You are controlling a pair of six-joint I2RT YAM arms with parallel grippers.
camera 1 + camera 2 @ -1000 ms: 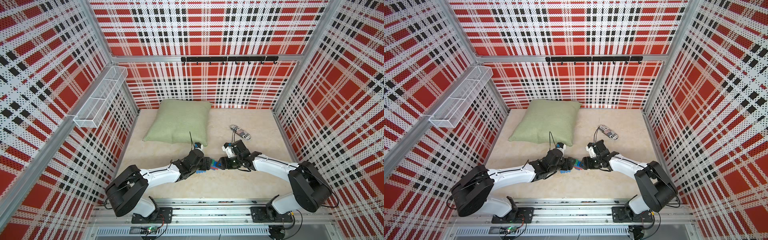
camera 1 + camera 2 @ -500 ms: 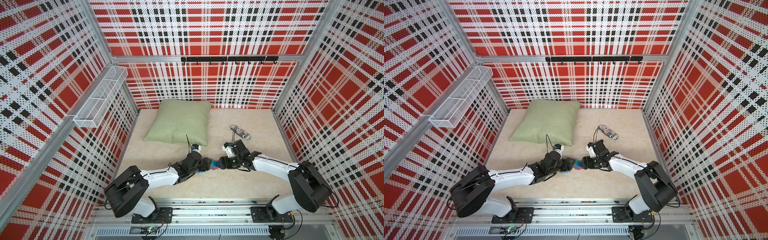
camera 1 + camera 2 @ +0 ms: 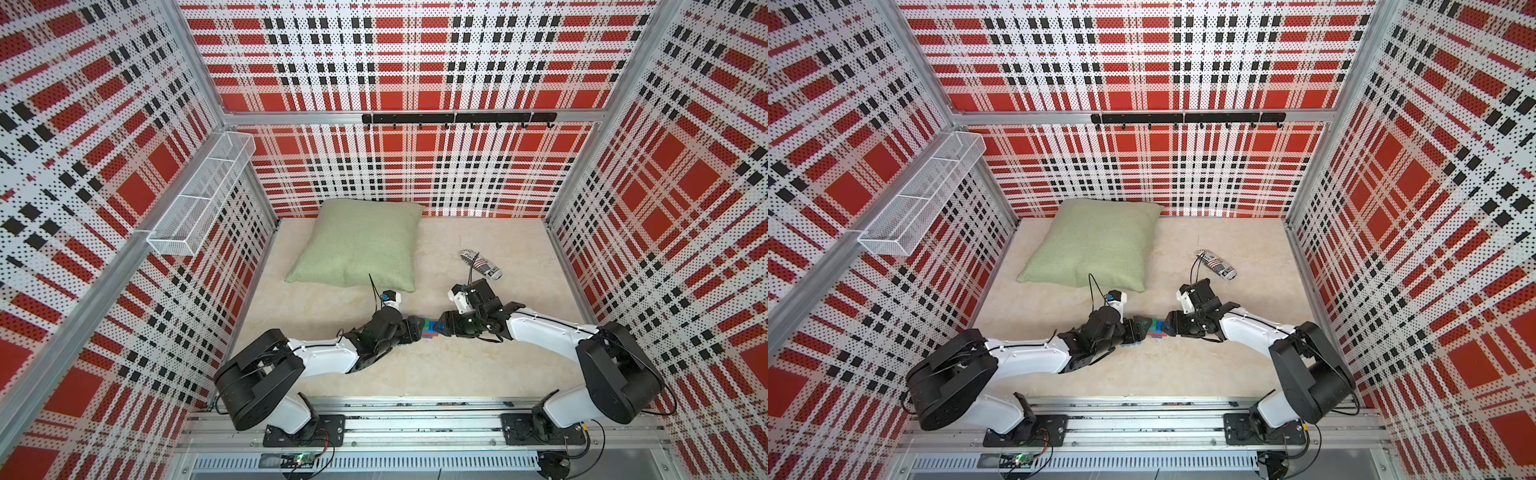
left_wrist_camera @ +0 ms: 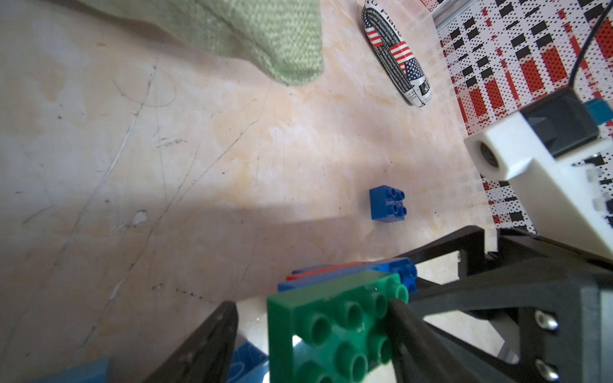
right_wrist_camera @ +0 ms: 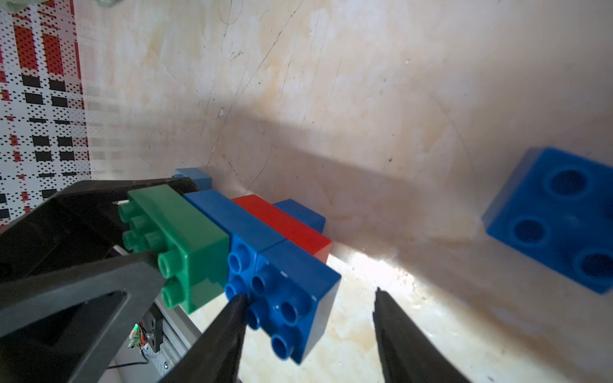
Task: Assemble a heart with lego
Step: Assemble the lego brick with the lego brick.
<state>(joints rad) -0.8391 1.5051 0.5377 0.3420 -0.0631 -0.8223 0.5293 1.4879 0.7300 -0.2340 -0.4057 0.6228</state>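
Jaws are narrowing for a squeeze: left gripper (image 4: 313, 305) is straddling the green studded brick (image 5: 185, 225) of the stepped blue-and-red plastic heart (image 5: 252, 225), five o'clock from the green pillow (image 3: 357, 245), grip unclear; right gripper (image 5: 310, 295) is hovering spread.

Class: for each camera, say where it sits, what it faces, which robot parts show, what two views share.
Top views: above the front rail, facing down and backward; left arm, right arm, left gripper, right gripper show.
Left wrist: on the left arm, facing a green studded plastic brick; both grippers show.
Right wrist: on the right arm, facing that brick; both grippers show.
Both wrist views share a loose blue square brick.
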